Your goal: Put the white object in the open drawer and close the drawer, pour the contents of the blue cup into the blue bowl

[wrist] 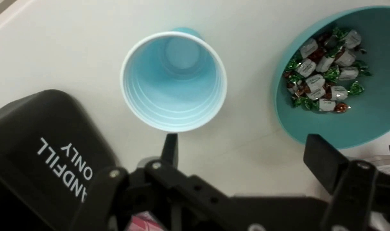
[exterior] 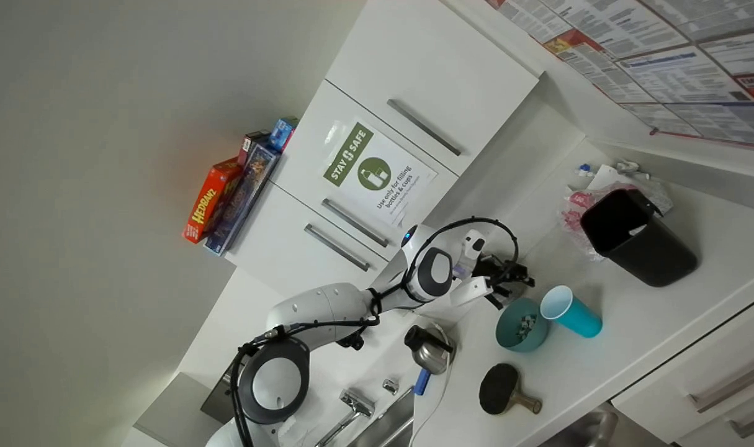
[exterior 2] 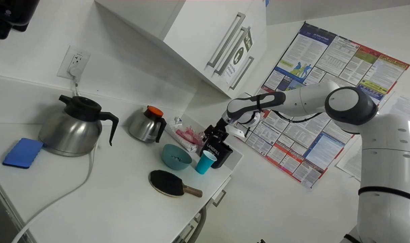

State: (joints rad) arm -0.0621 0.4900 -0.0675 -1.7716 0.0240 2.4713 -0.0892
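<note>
The blue cup [exterior: 578, 318] stands upright on the counter and also shows in an exterior view [exterior 2: 203, 166]. In the wrist view the cup [wrist: 174, 86] looks empty inside. The blue bowl [exterior: 506, 330] stands beside it and holds several wrapped candies [wrist: 325, 70]; it also shows in an exterior view [exterior 2: 171, 163] and the wrist view [wrist: 381, 106]. My gripper [wrist: 243, 139] is open with nothing between its fingers, above the counter near the cup and bowl; it also shows in an exterior view [exterior: 514, 293]. No open drawer shows, and I cannot make out the white object.
A black bin [exterior: 653, 248] stands near the cup, with a plastic bag [exterior: 578, 214] behind it. A paddle [exterior 2: 166, 182] lies in front of the bowl. Metal jugs [exterior 2: 73, 131] [exterior 2: 144, 126] stand toward the wall. Wall cabinets [exterior: 414, 68] hang above.
</note>
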